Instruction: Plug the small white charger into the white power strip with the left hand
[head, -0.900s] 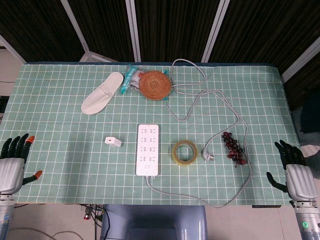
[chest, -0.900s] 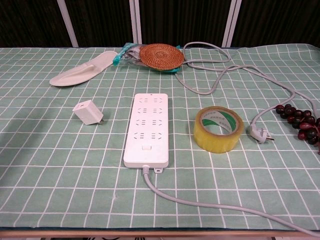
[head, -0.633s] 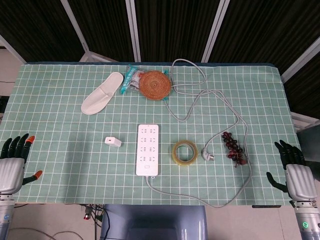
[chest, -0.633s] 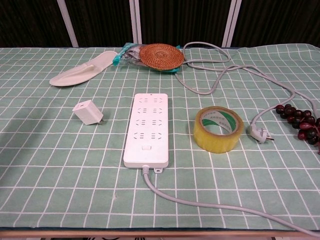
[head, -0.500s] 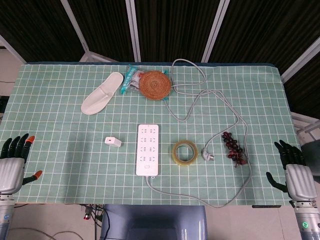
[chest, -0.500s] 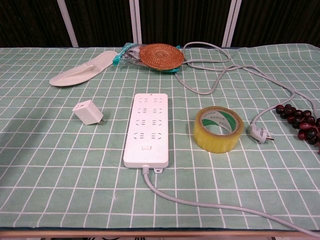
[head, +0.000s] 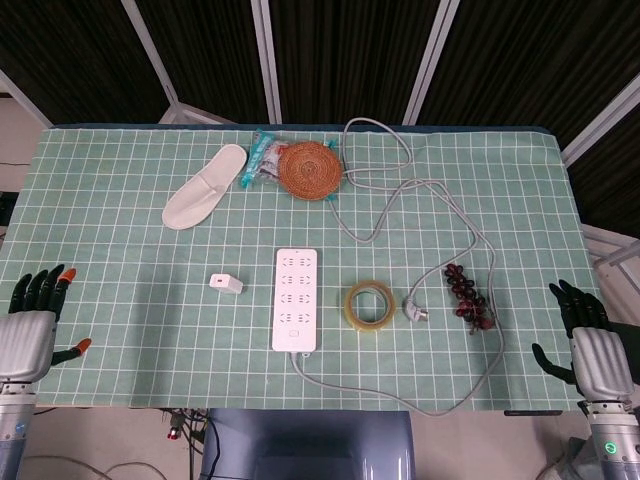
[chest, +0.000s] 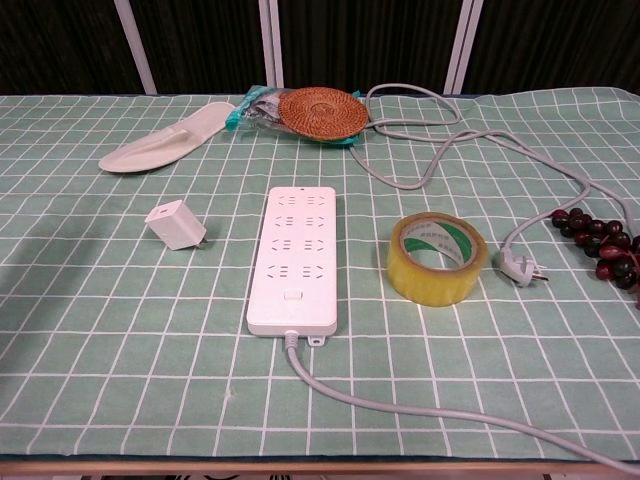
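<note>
From above, in the head view, the left hand (head: 28, 330) sits at the near left corner of the desk (head: 120, 230), fingers spread and holding nothing, well apart from the charger (head: 226, 284). The right hand (head: 590, 350) waits likewise at the near right corner, fingers apart and empty; I judge it is parked out of the way because the task belongs to the left one. The charger lies on the checked cloth just left of the power strip (head: 297, 299), which runs lengthwise toward the robot with its cable (head: 440, 215) leaving the near end and looping round the right side to the far edge. That spot puts the charger on the left hand's side, so the reach looks short and unobstructed. A tape roll (head: 368, 304), a loose plug (head: 414, 310) and a bunch of dark grapes (head: 469, 296) lie right of the strip; a slipper (head: 204, 186), a woven mat (head: 309, 169) and a wrapped packet (head: 262, 157) lie farther back.

Lower down, in the chest view, neither hand shows. The charger (chest: 176, 224) rests on its side, prongs pointing toward the power strip (chest: 295, 259), not touching it. The sockets face up, so the charger would, I think, need turning prongs-down. The tape roll (chest: 436, 259) carries green print inside its core, too small to read. No brand or writing is legible on charger or strip.
</note>
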